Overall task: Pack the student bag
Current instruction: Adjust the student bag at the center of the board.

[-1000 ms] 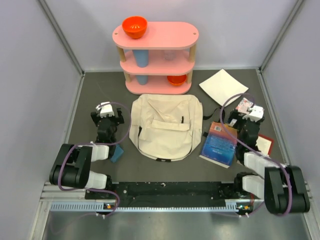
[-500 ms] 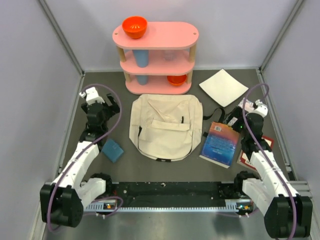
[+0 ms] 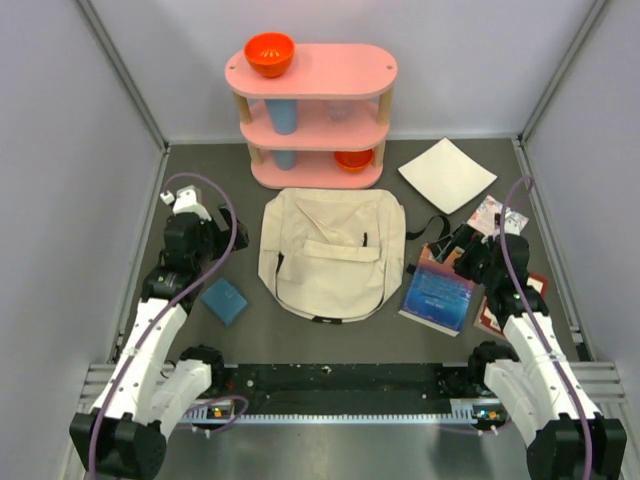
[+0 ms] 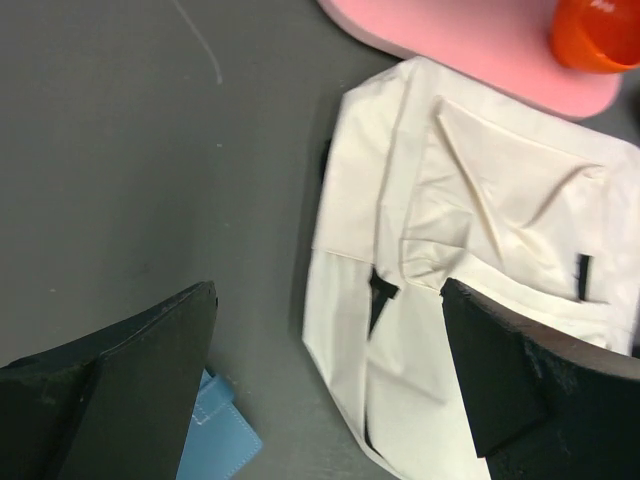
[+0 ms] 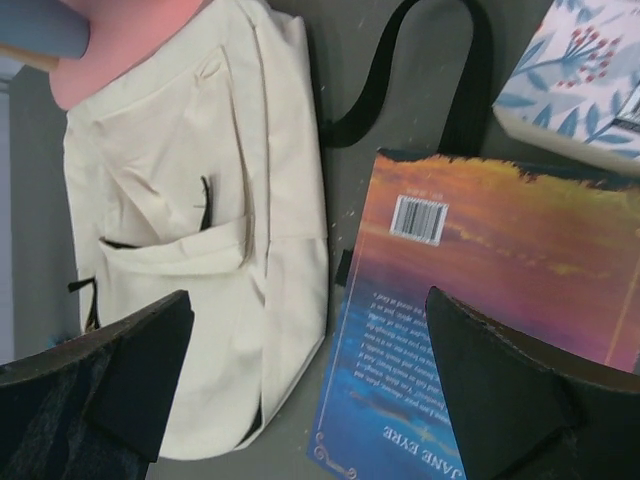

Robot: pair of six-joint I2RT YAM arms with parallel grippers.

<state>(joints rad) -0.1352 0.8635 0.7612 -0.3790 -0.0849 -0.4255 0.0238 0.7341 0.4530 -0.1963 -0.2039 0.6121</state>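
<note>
Top view high overhead looking down, wrist views low and close, all three sharing the student bag [image 3: 332,255]

A dark grey table [image 3: 200,180] seen from above. At twelve o'clock stands a pink three-tier shelf [image 3: 330,70]. An orange bowl [image 3: 269,53] sits on the left end of its top tier, a blue cup [image 3: 283,116] on the middle tier and a second orange bowl [image 3: 352,160] on the bottom tier. A white square sheet [image 3: 447,174] lies at two o'clock, a floral-patterned box [image 3: 497,214] at three, a blue-and-orange book [image 3: 437,291] at four and a small blue pouch [image 3: 224,300] at eight.
</note>
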